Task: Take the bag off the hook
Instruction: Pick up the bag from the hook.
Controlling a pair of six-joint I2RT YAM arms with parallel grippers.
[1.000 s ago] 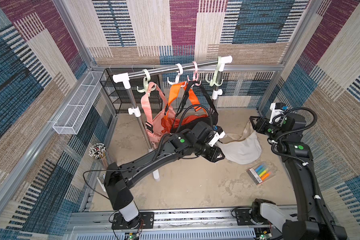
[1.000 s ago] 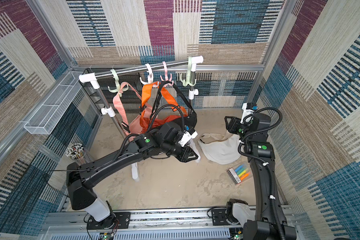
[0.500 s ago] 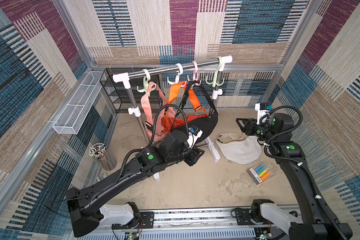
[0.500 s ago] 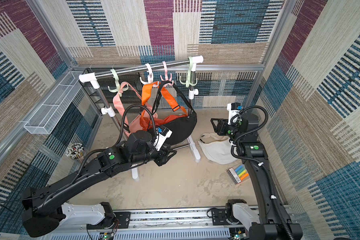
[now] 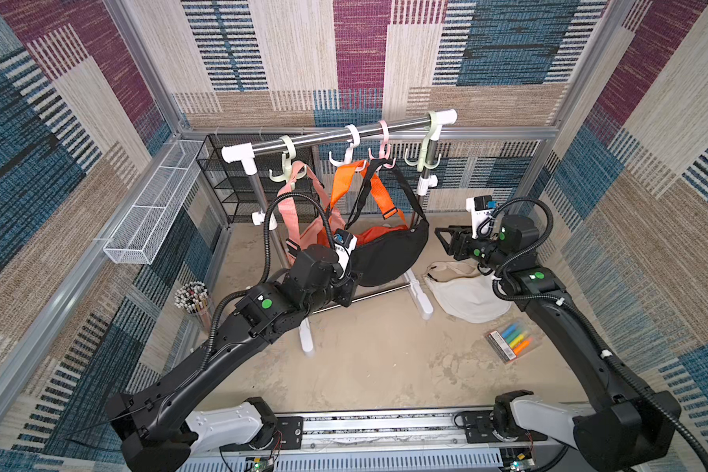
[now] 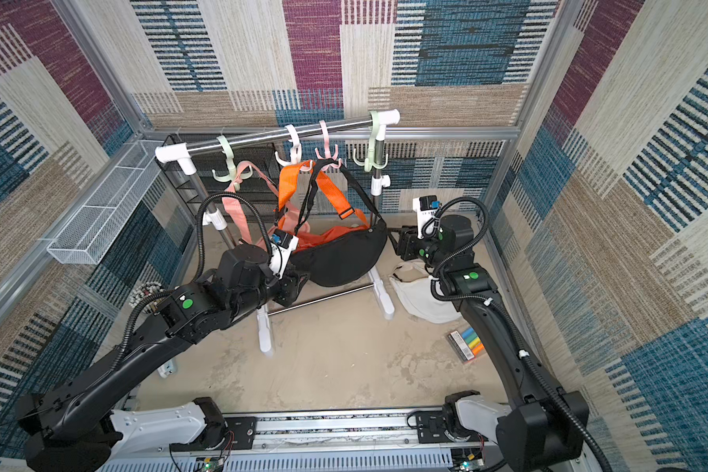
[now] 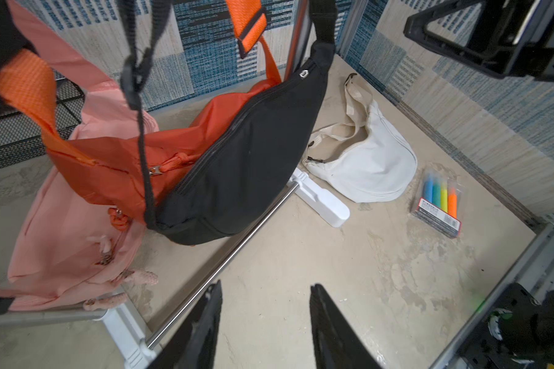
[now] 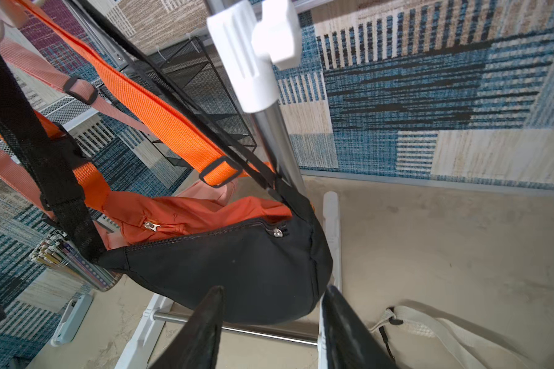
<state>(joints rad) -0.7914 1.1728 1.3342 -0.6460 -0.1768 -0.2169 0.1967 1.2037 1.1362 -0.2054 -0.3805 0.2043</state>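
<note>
— Where is the black bag [image 5: 389, 253] found?
— It is hung on the pink hook [image 5: 382, 141] under the rail [image 5: 323, 137], not yet lifted off. The left end effector [image 7: 266, 286] and right end effector [image 8: 274, 289] are held open and empty below that rail.

The black sling bag [image 5: 389, 253] was matt woven cloth; the cream bag [image 5: 471, 298] at its four o'clock, coarser canvas. The rail [image 5: 319, 139] was polished metal, its hooks [image 5: 424, 151] glossy plastic.

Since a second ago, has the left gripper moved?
Yes. The left gripper has pulled away from the rack's white plastic foot and the cream fabric bag, toward the robot's left.
</note>
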